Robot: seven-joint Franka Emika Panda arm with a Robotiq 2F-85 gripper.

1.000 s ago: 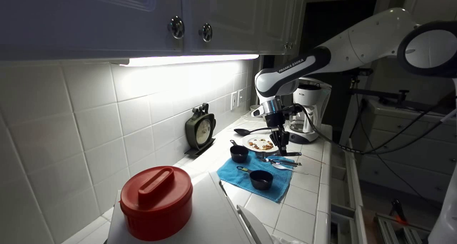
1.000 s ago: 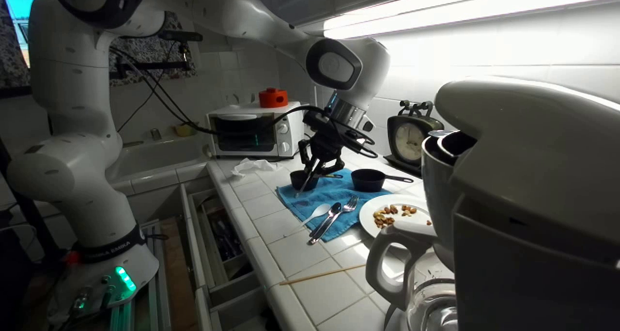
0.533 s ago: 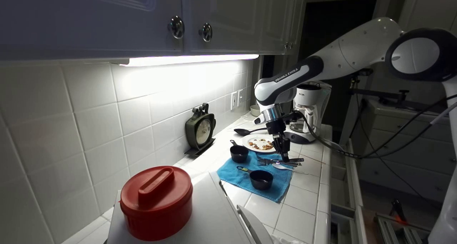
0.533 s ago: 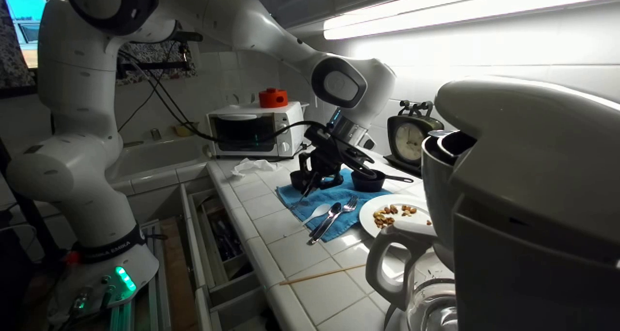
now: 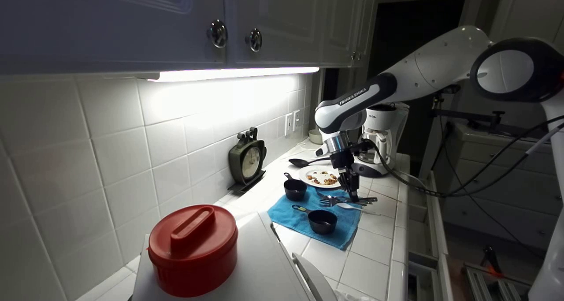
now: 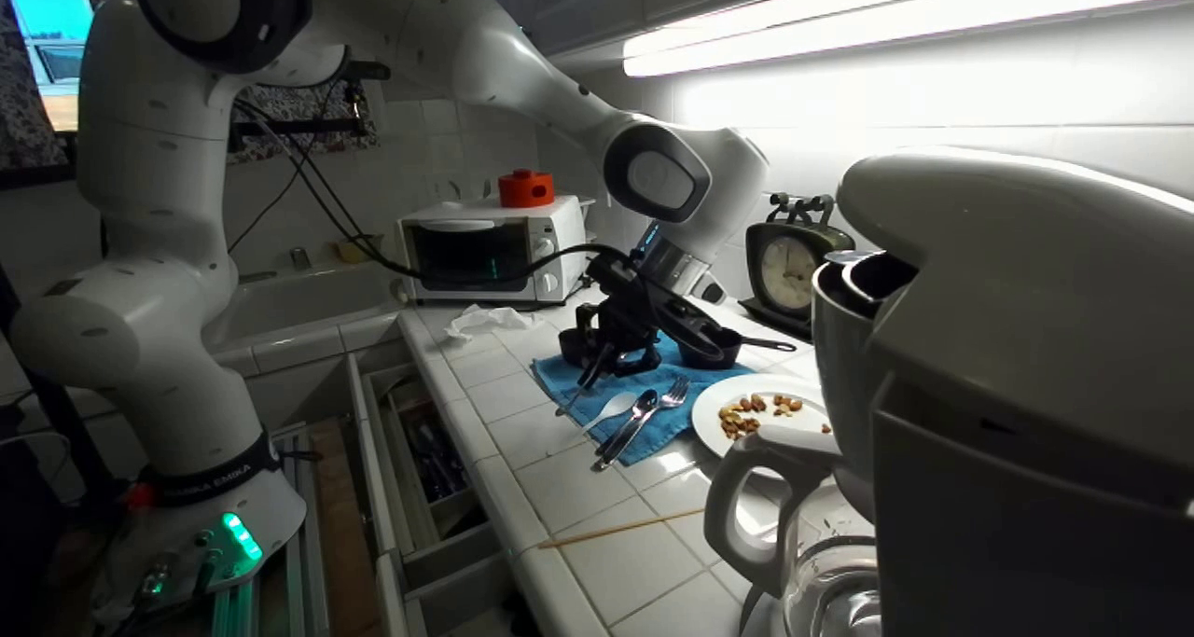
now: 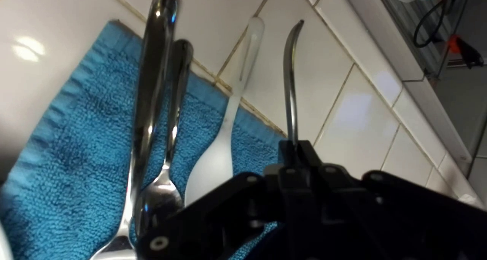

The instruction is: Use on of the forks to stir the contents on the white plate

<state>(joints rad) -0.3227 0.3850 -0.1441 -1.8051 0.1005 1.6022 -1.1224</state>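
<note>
- Counter (image 6: 569, 483): white tile; metal dropped there would likely skid.
- Towel (image 7: 87, 145): blue, laid flat; should cushion a bump.
- Plate (image 6: 707, 413): white, round, shallow, just beside the towel. Probably smooth underneath; a hard push could shift it.
- Gripper (image 7: 293, 147): low over the towel, apart from the plate. Jaws clenched on the fork (image 7: 290, 88) by its thin handle.
- Fork: so I read the held piece, alongside the white spoon (image 7: 215, 165); curved handle end juts beyond the jaws. Head hidden in the wrist view; tines (image 5: 328, 202) in an exterior view look to be its own. Cannot tell whether it touches the towel. Should be light, stiff, slippery; so narrow a handle may pivot in the pinch once pushed sideways. Best held mid-handle or farther back, tines left free.
- Other fork (image 6: 673, 394): head on the towel, next to the metal spoon (image 6: 644, 400), not gripped.
- Bits (image 6: 739, 422): brown, nut-like, in loose clusters on the plate. Likely light, hard, apt to roll; slow, shallow strokes inside the rim. Stirring not yet under way, I judge.
</note>
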